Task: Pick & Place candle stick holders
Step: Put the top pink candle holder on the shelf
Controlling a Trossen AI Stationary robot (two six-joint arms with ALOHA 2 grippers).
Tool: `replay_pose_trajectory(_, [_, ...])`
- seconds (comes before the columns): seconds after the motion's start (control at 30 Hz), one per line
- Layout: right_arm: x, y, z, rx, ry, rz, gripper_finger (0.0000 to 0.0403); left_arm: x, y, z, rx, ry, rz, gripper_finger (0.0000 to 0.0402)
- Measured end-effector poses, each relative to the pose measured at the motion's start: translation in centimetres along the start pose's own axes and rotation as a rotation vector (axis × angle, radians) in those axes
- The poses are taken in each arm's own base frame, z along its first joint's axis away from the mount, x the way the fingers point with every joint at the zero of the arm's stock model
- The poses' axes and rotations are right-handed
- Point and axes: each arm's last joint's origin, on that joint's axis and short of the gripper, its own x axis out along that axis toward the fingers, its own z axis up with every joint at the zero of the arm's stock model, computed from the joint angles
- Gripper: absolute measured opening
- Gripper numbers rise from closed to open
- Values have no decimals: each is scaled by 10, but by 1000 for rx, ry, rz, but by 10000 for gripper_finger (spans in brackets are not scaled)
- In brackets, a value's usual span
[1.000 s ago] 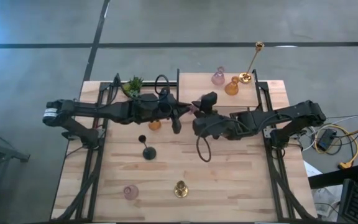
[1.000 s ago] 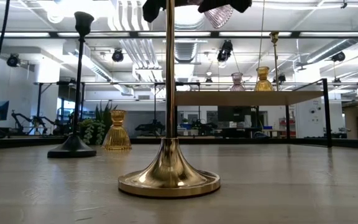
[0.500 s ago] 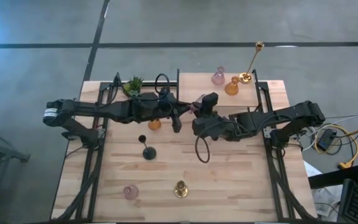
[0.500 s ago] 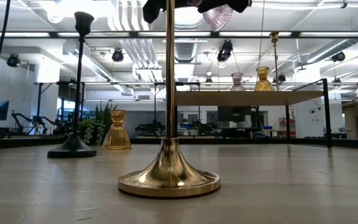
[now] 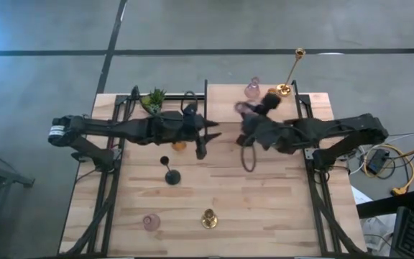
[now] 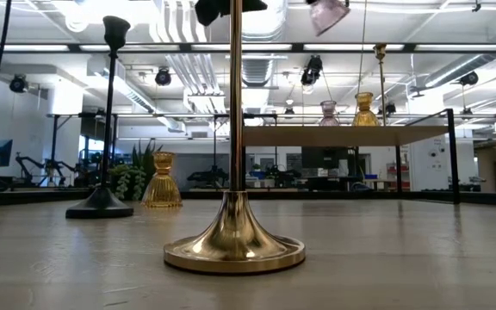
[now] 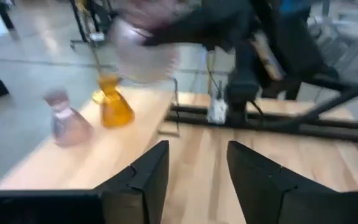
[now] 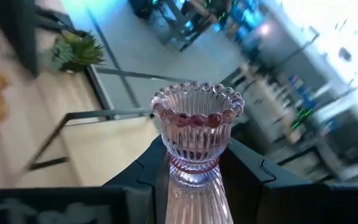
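Pink glass holder (image 8: 196,134) clamped between right gripper (image 5: 246,109) fingers, lifted above the table (image 5: 279,208) near the raised shelf (image 5: 225,97). Left gripper (image 7: 194,180) jaws apart, empty, over table centre by amber holder (image 5: 179,144).

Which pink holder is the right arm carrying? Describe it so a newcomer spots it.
Find the raised shelf at the table's far edge. Just in front, the right hand holds a pink ribbed glass holder in the air. The other pink holders stand on surfaces.
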Motion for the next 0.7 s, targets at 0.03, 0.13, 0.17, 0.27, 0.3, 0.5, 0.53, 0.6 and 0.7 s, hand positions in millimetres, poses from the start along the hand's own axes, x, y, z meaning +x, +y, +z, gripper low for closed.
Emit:
replay_pose_trajectory(0.03, [-4,-5,-4,50,9,5,105,-2,1,3,2,-13,8,170])
replay_pose_trajectory(0.13, [-15,-22,-20,193,35,13,105,-4,2,3,5,-14,16,172])
replay_pose_trajectory(0.17, [-19,-27,-26,229,38,5,105,-4,2,1,9,0,15,172])
replay_pose_trajectory(0.27, [-26,-36,-46,308,38,-2,105,-3,2,-2,22,15,16,173])
replay_pose_trajectory(0.3, [-27,-38,-53,328,38,-1,105,-3,2,-1,23,9,16,173])
replay_pose_trajectory(0.5, [-34,-41,-92,463,22,-12,105,-3,3,-1,51,10,56,174])
replay_pose_trajectory(0.53, [-34,-41,-99,481,15,-33,105,-3,3,-1,57,5,69,174])
replay_pose_trajectory(0.6, [-34,-39,-111,508,8,-63,105,-3,4,0,70,2,88,174])
replay_pose_trajectory(0.7, [-34,-37,-127,549,-12,-101,105,-3,4,0,80,4,99,174])
